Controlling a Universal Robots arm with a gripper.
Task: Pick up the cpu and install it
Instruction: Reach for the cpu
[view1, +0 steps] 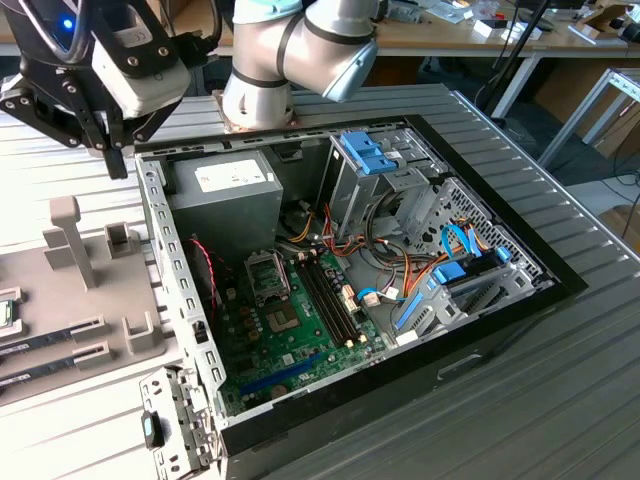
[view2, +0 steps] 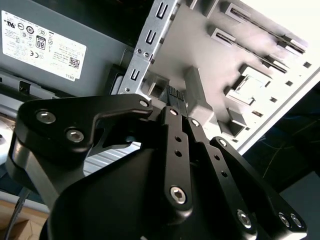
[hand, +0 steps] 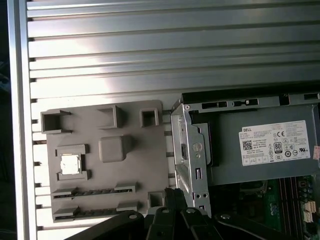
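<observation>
One gripper (view1: 112, 160) hangs above the edge of a grey tray (hand: 150, 165), right beside the metal wall of an open computer case (view1: 160, 240). In the second wrist view its two black fingers (view2: 177, 145) are pressed together at the tips, with nothing between them. The cpu (hand: 70, 164) lies flat in a square pocket of the tray, well away from the fingertips. Two long memory sticks (hand: 95, 192) lie in slots of the same tray, closer to the fingers than the cpu is. A grey power box (hand: 260, 150) sits inside the case, on the other side of the fingers from the cpu. A silver socket frame (view1: 268, 272) sits on the green board deeper in the case, far from the fingers.
</observation>
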